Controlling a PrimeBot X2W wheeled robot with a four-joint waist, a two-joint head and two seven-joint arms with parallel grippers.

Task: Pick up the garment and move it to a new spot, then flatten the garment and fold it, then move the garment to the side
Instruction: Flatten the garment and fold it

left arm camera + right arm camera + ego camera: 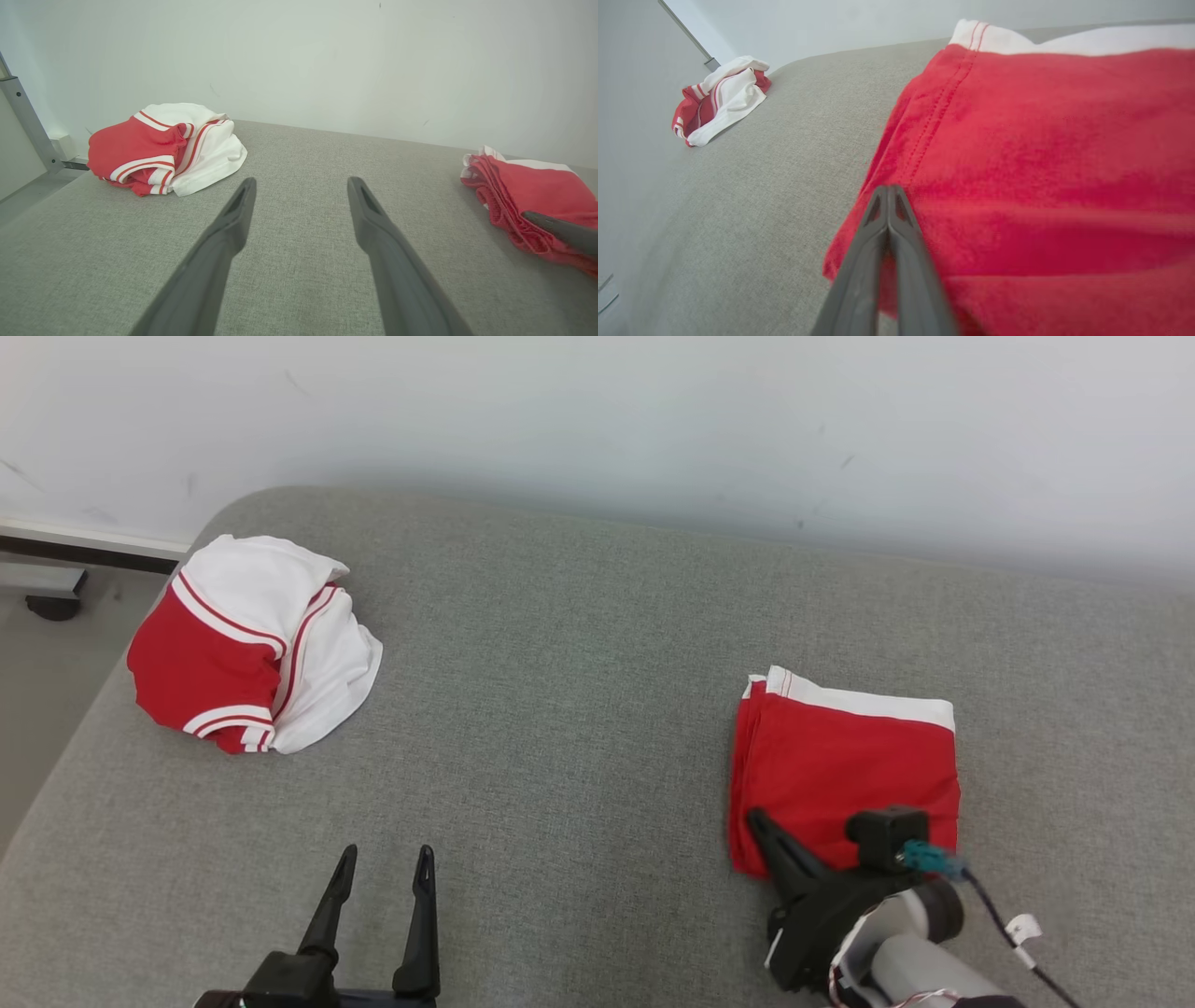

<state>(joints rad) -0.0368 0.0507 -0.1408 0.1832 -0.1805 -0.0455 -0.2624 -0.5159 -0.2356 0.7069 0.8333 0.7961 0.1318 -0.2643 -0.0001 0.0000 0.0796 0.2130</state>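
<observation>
Against a white wall point(653, 411), grey cushion point(579, 709): crumpled garment point(252, 644) at 10 o'clock by the edge, folded garment point(850, 765) at 3, middle open. Left gripper point(386, 851) wide, empty; right gripper point(888, 189) closed.

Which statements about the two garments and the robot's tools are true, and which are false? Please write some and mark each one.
1. The folded red garment lies on the robot's right side of the grey surface. True.
2. The left tool is shut on cloth. False: its fingers stand apart over bare grey surface and hold nothing.
3. The right tool has its fingers closed together at the folded red garment's near corner. True.
4. The red and white garment lies flat and neatly folded. False: it is bunched in a heap.
5. The two garments touch each other. False: they lie apart, with bare grey surface between them.
</observation>
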